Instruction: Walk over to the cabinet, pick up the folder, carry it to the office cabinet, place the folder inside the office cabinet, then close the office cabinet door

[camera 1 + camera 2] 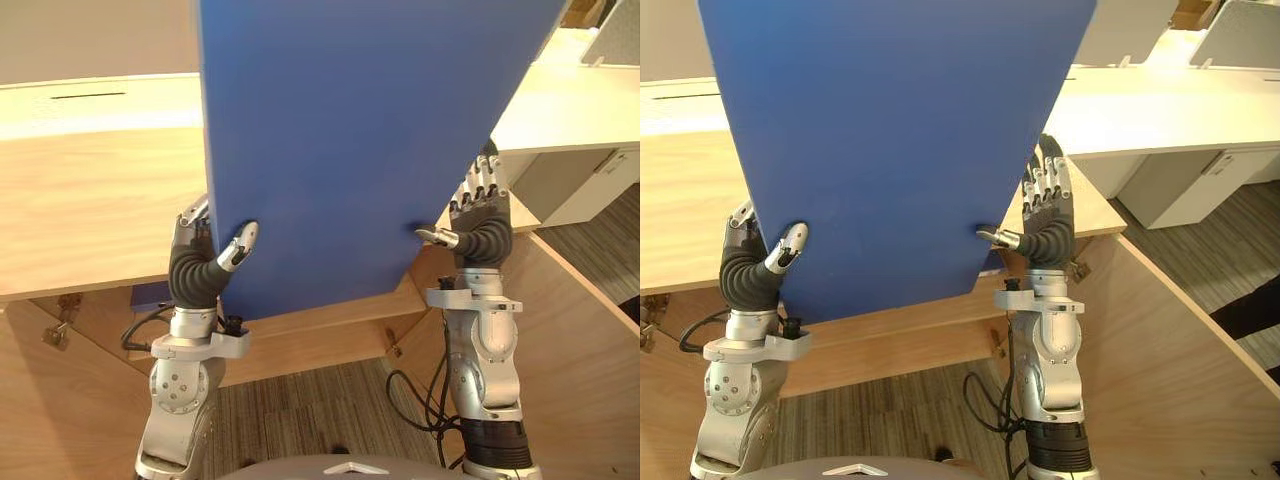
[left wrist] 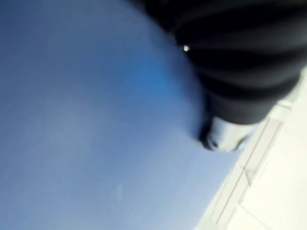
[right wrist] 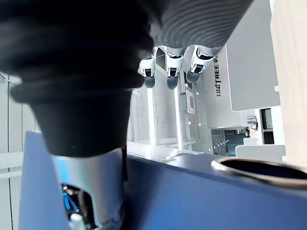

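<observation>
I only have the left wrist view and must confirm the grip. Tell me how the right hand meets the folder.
Observer: The right hand stands straight-fingered along the folder's right edge, thumb tip on its front.
Operator: Report the folder's pose.
Observer: Roughly upright between both hands, a wooden top beyond it.
Operator: Now the other grip.
Observer: The left hand pinches the lower left edge: fingers behind, thumb in front.

Office, open-plan. Long white desks [image 1: 1160, 100] run across the far right, with a pale grey partition screen [image 1: 1245, 35] standing on one and a white drawer unit [image 1: 1180, 185] tucked beneath. Near me, a light wood cabinet [image 1: 90, 200] with a flat top. Grey striped carpet [image 1: 300, 410] underfoot. Flat blue folder [image 1: 350, 130] held up before me.
</observation>
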Tool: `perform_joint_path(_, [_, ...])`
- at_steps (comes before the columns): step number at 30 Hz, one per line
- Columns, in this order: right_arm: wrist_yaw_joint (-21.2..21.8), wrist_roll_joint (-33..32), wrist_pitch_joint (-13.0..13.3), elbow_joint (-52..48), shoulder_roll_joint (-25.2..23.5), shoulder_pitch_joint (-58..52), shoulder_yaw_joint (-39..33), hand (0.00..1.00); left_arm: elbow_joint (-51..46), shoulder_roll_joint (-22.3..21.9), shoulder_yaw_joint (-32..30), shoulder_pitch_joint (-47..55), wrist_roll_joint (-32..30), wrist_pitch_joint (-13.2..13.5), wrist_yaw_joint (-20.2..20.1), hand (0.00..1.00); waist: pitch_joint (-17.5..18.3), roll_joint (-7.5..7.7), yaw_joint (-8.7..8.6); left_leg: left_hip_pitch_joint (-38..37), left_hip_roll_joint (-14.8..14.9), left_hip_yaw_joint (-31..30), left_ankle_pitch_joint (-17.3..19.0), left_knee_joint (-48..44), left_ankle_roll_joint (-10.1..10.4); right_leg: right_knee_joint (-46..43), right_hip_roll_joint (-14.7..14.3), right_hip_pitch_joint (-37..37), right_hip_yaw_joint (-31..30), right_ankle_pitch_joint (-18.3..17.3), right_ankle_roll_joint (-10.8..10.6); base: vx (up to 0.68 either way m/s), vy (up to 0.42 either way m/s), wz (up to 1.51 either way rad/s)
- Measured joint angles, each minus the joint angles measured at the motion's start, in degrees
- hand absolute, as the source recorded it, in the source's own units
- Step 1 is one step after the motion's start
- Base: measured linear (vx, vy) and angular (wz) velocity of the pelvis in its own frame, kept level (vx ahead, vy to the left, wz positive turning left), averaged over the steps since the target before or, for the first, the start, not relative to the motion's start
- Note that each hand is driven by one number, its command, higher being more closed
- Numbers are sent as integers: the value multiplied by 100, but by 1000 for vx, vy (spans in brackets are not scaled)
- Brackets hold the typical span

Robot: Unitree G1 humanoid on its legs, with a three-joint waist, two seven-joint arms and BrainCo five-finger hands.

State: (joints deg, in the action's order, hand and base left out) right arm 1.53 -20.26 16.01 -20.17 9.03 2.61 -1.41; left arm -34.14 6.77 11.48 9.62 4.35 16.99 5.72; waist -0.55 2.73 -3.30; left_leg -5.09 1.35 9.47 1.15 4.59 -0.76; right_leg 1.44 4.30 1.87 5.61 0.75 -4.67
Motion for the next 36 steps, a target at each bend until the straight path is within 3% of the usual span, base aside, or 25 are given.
perform_joint_path(5, [361, -205, -119, 302, 130, 13, 232, 0, 38, 35, -9, 0, -11, 0, -103, 100, 27, 21, -2, 20, -31, -8, -21, 4, -22, 1, 32, 0, -2, 16, -20, -50, -10, 1])
perform_joint_path(6, [393, -211, -138, 373, 141, 12, 274, 100, 58, 61, -8, -1, -15, 0, -114, 100, 30, 24, -3, 21, -37, -8, -23, 8, -26, 1, 37, -1, -4, 21, -28, -51, -6, 0])
perform_joint_path(10, [596, -209, -254, 565, 316, 19, 467, 100, 154, 193, -22, -59, -120, 0, -113, 100, 37, 35, 1, 49, -69, -11, -43, 34, -51, 16, 44, -21, -4, 50, -46, -48, -9, 1])
perform_joint_path(22, [796, -191, -271, 844, 365, 44, 737, 100, 468, 239, -244, -174, -236, -1, -106, 100, 174, 160, 0, 95, -89, -36, -126, 35, -76, 83, 53, -69, 2, 165, -24, -24, -6, 0])
perform_joint_path(23, [796, -191, -269, 844, 364, 44, 739, 100, 486, 237, -244, -174, -236, 0, -105, 0, 174, 161, 1, 99, -89, -42, -126, 36, -76, 82, 53, -68, 1, 166, -24, -91, -20, 0])
perform_joint_path(36, [605, 97, -246, 777, -27, 42, 541, 100, 557, 55, -597, -174, -455, 4, 22, 0, 183, 169, -1, 106, -84, -136, -232, 38, -50, 83, 40, -53, 109, 197, 5, -47, -18, 3])
